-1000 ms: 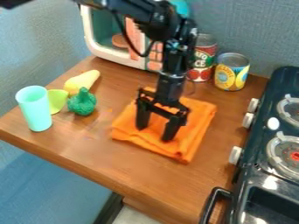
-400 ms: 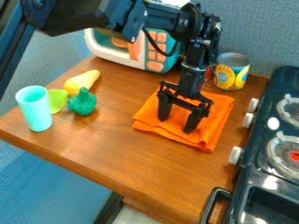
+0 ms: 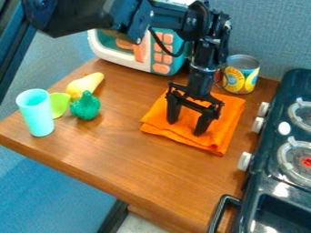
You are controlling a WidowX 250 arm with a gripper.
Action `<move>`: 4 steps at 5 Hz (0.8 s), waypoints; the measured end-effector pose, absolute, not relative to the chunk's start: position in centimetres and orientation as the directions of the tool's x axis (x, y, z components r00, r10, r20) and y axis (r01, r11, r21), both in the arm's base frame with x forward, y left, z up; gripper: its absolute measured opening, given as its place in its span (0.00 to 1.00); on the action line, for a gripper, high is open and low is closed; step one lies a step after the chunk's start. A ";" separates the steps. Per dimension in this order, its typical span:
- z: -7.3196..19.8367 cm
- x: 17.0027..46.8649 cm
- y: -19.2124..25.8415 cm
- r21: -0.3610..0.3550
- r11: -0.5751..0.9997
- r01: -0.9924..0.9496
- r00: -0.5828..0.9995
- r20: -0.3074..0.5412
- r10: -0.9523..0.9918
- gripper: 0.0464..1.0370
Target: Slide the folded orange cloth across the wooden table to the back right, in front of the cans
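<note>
The black gripper [image 3: 186, 129] hangs over the folded orange cloth [image 3: 222, 141], its two fingers spread apart and their tips at the cloth's surface. Nothing else shows between the fingers; whether the tips press on the fabric I cannot tell. The cloth lies on the right half of the wooden table [image 3: 139, 164], its folded edge towards the front left.
On the left stand a mint cup [image 3: 36, 113], a lime-green piece [image 3: 59, 104], a green broccoli-like toy [image 3: 86, 107] and a yellow squash-like toy [image 3: 85, 85]. A toy microwave [image 3: 137, 52] and a can [image 3: 241, 75] stand behind. The stove [image 3: 279, 150] borders the right.
The gripper and the orange cloth have both shifted right and slightly back across the table. The arm now covers the red can. The fingers remain spread.
</note>
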State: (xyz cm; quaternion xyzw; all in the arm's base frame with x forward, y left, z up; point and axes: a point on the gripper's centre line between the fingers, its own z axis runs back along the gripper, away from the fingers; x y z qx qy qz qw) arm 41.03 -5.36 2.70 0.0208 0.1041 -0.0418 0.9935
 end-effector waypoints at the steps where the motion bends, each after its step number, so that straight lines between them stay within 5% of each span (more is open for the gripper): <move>1: 6.8 41.8 -5.5 0.007 0.993 0.120 0.993 -0.001 -0.120 0.96; 2: 9.1 41.7 -3.6 -0.028 0.995 0.094 0.994 0.067 -0.092 0.96; 4: 8.9 38.3 0.6 0.009 0.997 0.073 0.993 -0.091 -0.072 0.96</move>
